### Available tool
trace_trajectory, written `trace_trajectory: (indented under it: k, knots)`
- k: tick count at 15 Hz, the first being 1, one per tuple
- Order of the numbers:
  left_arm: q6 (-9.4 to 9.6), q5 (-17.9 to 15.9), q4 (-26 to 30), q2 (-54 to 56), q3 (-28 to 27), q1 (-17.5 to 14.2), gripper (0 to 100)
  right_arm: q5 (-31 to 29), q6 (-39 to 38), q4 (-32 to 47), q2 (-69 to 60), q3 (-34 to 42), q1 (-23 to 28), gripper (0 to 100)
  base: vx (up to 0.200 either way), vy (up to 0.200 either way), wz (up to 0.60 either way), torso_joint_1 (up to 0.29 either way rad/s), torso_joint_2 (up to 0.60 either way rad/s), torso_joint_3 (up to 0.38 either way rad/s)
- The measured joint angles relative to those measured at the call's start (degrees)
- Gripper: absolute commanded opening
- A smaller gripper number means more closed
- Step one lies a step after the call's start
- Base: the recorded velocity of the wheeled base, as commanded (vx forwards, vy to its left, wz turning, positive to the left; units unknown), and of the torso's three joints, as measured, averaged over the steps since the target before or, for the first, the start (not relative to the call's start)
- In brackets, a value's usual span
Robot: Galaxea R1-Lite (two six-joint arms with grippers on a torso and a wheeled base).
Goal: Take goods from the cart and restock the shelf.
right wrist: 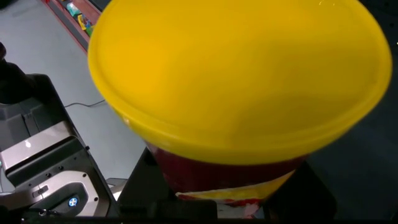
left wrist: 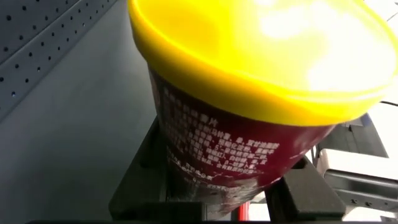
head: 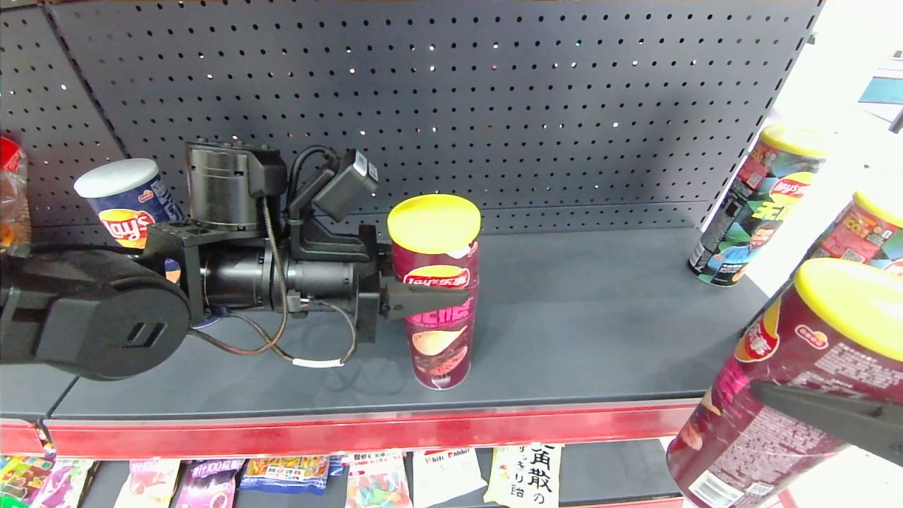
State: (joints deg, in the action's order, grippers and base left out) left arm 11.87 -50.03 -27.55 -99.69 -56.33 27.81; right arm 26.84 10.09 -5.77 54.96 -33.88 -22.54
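Five chip cans: a maroon chip can (head: 439, 317) and a second maroon chip can (head: 769, 416), both yellow-lidded, two dark printed cans (head: 758, 212) (head: 864, 229) with yellow lids, and one blue can (head: 130, 204) with a white lid. About eight snack packets (head: 374, 481) hang below. One bag (head: 10, 194) sits at far left.

Matte-black left arm (head: 240, 271), looping cables (head: 274, 233)

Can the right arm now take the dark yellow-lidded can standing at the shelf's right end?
Probably not yet: the right gripper is shut on a maroon cylindrical can with a yellow lid. Otherwise the way to the dark yellow-lidded can looks free.
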Motion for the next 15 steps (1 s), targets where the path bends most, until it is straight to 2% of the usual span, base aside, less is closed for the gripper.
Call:
trace_trajectory:
  k: [4, 15]
  knots:
    - [-1.80, 0.0, 0.1, 1.3, 1.3, 0.0, 0, 0.0, 0.0, 0.0, 0.0, 0.0, 0.0, 0, 0.000, 0.000, 0.00, 0.000, 0.00, 0.000]
    - [-2.08, 0.1, -0.2, 2.5, 3.5, 0.4, 0, 0.0, 0.0, 0.0, 0.7, -0.6, -0.1, 0, 0.000, 0.000, 0.00, 0.000, 0.00, 0.000]
